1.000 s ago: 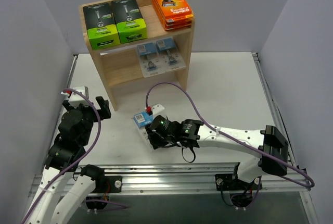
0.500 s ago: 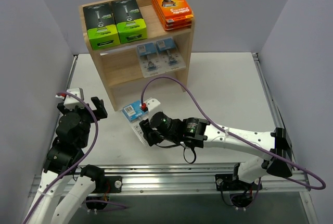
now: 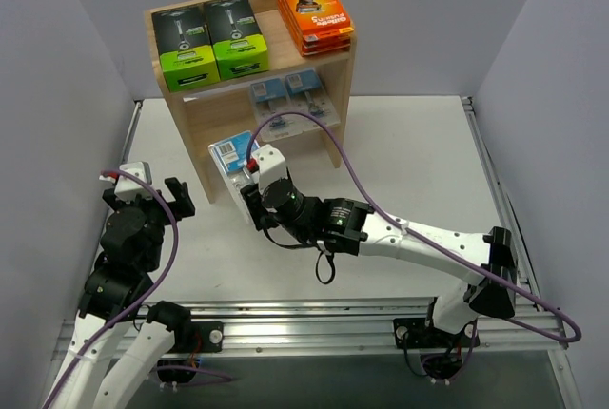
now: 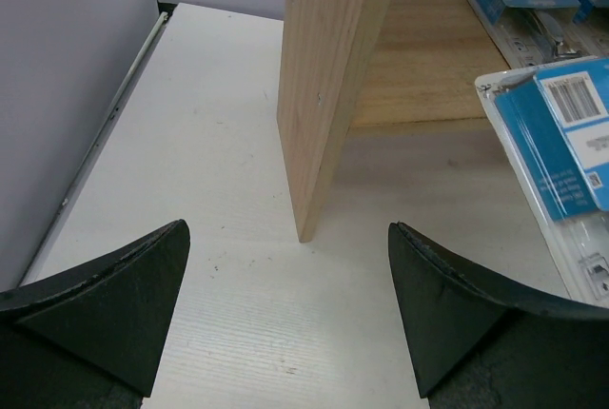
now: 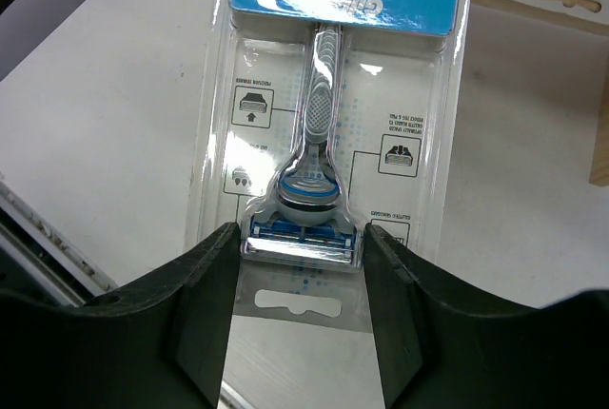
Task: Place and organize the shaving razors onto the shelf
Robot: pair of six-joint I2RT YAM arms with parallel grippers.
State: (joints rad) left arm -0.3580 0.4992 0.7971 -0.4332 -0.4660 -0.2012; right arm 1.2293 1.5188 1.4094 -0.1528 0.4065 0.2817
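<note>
1. Blue card and clear plastic: the last blister pack (image 5: 333,143) is riding in the right gripper (image 5: 300,243). The gripper is pinching it tight by its bottom end, one finger on each side of the razor head (image 5: 304,204). The pack is hanging in the air just in front of the shelf (image 3: 195,133), near its left side panel (image 4: 333,76). It is not lying on any board yet.
2. Two other blister packs (image 3: 290,103) are lying flat, side by side, on the middle board (image 3: 224,114). Bare wood is showing to their left, so I am guessing that is the spot for this one.
3. To do it well, the arm is going to need to go in slowly, blue end first, with the pack lying flat like its friends. It is holding only the thin end, so the pack could be tipping or bumping the wood. Letting go is best only when the pack is resting on the board.
4. The top board (image 3: 270,43) is looking full, with two black-and-green boxes (image 3: 209,43) on the left and a pile of orange boxes (image 3: 316,14) on the right.
5. The left gripper (image 4: 285,271) is wide open and holding nothing. It is hanging low over the table (image 3: 428,162), outside the shelf's left panel, and is not blocking the way.
</note>
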